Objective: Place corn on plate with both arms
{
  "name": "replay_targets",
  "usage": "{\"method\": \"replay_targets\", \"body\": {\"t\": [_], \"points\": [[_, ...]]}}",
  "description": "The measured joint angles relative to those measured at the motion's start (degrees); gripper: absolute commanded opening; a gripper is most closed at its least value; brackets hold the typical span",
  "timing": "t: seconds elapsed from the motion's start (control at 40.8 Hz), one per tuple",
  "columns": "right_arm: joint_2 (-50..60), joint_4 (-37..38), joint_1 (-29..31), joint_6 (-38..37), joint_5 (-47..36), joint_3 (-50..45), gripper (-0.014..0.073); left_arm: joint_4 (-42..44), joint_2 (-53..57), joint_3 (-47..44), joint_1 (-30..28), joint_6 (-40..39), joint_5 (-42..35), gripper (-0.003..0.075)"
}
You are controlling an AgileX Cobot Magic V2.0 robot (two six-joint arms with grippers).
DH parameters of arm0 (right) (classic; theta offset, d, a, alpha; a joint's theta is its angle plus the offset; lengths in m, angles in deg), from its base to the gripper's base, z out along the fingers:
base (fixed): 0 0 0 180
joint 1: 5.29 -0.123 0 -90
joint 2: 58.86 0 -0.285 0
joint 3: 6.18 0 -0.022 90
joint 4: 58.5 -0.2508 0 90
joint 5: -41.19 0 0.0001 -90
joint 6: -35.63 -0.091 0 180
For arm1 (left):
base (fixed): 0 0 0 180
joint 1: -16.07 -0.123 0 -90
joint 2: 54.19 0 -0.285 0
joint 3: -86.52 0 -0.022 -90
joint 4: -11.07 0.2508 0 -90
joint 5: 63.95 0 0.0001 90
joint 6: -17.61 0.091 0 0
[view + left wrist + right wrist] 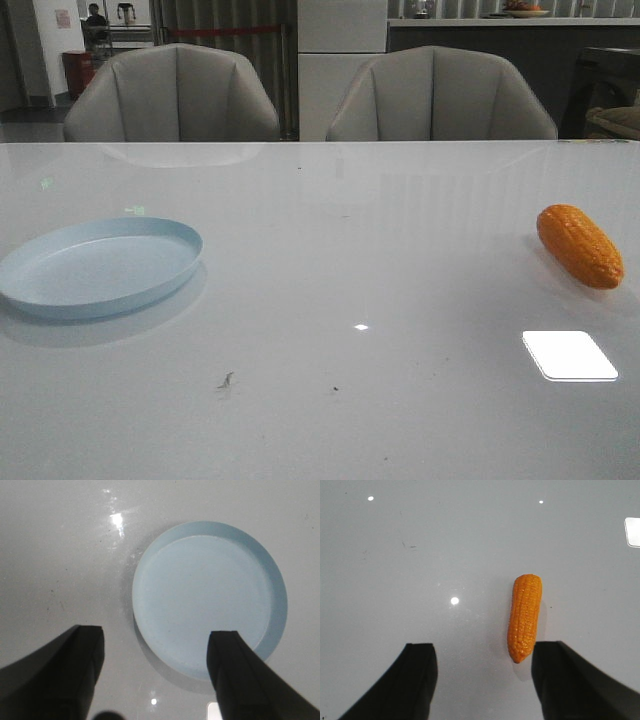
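The orange corn lies on the white table at the right. The pale-blue plate sits empty at the left. Neither arm shows in the front view. In the right wrist view my right gripper is open and empty above the table, and the corn lies just beyond the jaws, its tip close to one finger. In the left wrist view my left gripper is open and empty above the near rim of the plate.
Two grey chairs stand behind the table's far edge. A bright light reflection lies on the table in front of the corn. Small dark specks mark the table's front middle.
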State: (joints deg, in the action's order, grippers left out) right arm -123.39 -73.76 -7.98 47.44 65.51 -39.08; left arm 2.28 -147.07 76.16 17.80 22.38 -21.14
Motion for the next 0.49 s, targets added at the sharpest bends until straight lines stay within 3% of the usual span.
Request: {"method": "replay_targets", "body": {"t": [0.245,0.49], "points": [[0.0,0.0,0.0,0.0,0.4,0.0,0.0520,1.7,-14.0,12.7,0.0,-0.8,5.4,0.0505],[0.0,0.0,0.0,0.0,0.8,0.0,0.0520,5.2,-22.6,15.1,0.0,-1.0,6.6,0.0505]]}}
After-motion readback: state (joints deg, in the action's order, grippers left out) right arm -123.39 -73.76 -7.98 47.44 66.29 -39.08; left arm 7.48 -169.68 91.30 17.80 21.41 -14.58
